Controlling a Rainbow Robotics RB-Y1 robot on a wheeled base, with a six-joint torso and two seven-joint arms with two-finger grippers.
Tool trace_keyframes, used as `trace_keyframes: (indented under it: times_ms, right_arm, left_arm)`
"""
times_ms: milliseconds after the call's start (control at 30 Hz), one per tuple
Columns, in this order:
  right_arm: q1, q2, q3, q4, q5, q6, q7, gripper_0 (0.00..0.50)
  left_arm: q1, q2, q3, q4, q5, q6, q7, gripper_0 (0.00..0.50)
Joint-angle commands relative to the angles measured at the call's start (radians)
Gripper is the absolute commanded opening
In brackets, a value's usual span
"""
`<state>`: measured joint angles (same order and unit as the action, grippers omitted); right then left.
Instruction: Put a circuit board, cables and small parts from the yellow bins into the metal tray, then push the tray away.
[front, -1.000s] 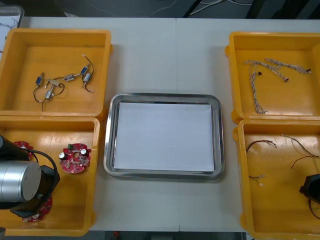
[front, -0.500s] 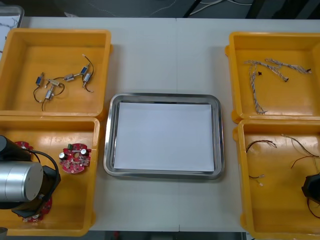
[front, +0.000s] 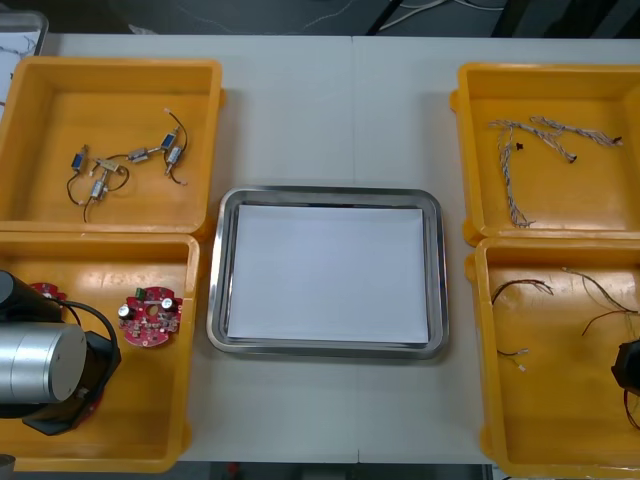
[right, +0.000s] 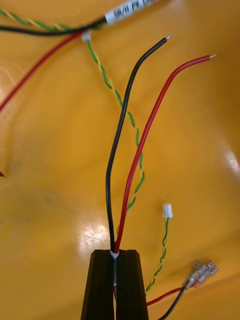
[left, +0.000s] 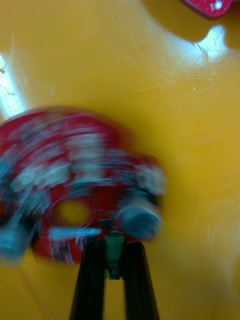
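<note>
- Two left gripper (left: 114, 246) fingers, nearly together, seemingly pinch a circuit board (left: 65, 172) in the near-left yellow bin (front: 188, 350).
- The right gripper (right: 115, 256) clamps a black-and-red cable (right: 107, 200) in the near-right yellow bin (front: 560, 425).

Light bench (front: 330, 110), seam down its middle. Beyond its far edge, well ahead of the left end effector (left: 114, 244): dark floor (front: 250, 15), pale cords (front: 415, 10).

Blurred, edge-cropped circuit board (left: 75, 150)
</note>
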<state>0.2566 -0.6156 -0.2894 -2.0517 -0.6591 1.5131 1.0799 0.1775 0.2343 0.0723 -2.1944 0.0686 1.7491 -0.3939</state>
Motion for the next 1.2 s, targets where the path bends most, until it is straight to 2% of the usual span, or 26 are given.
trace_keyframes:
  times_ms: [33,267,400,667,867,1033,1200]
  right_arm:
    - [-0.033,-0.02,-0.053,-0.062,-0.008,0.032,0.0,0.0]
    - [-0.046,-0.056,-0.062,-0.136,0.041,0.071,0.02,0.0]
    - [-0.066,-0.079,-0.068,-0.165,0.056,0.101,0.032,0.0]
    - [-0.125,-0.102,-0.089,-0.168,0.035,0.168,0.063,0.0]
    - [-0.181,-0.108,-0.126,-0.168,-0.036,0.249,0.097,0.0]
    - [-0.227,-0.11,-0.143,-0.173,-0.053,0.328,0.204,0.0]
    - [-0.281,-0.11,-0.149,-0.196,-0.074,0.407,0.331,0.0]
  left_arm:
    - [-0.001,-0.02,-0.017,-0.01,-0.013,-0.008,0.041,0.0]
    - [-0.007,-0.02,-0.011,-0.013,-0.021,-0.005,0.035,0.0]
    - [-0.041,-0.016,0.02,-0.034,-0.024,0.046,0.018,0.0]
    - [-0.115,0.037,0.084,-0.097,-0.012,0.167,-0.039,0.0]
    - [-0.182,0.1,0.119,-0.13,0.003,0.171,-0.108,0.0]
    - [-0.251,0.157,0.147,-0.145,0.065,0.171,-0.191,0.0]
    - [-0.308,0.207,0.159,-0.189,0.189,0.171,-0.309,0.0]
